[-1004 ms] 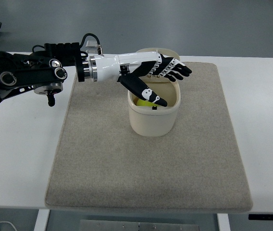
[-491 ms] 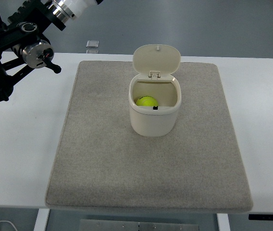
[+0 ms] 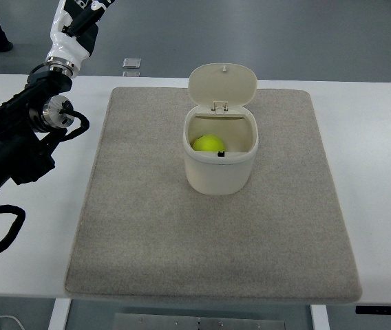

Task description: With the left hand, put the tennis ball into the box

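tennis ball [image 3: 208, 144]: sits low inside the box, toward its left side, part hidden by the front wall; yellow-green, round, felt-like and matte.
box [image 3: 219, 163]: stands upright near the middle of the mat, mouth open upward so a ball can drop straight in; cream, smooth plastic by the look, rounded corners, slightly tapering walls.
lid [image 3: 222, 84]: hinged at the back rim and tipped up behind the opening, out of the way of the mouth; same cream plastic, rounded shape, a small tab near its top edge.
mat [image 3: 209, 247]: spread flat under the box, likely to cushion and stop rolling; grey-beige, coarse woven or felted texture, rounded corners.
surface [image 3: 381, 172]: white, smooth, hard; carries the mat.
left arm [image 3: 23, 137]: enters from the left edge, raised up and away toward the top-left corner, well apart from the box; black jointed links, white glossy forearm shell.
left hand: cut off at the top edge; fingers' state impossible to tell.
right arm: nowhere in view.
task state: looks done, with the ball resting in the box.
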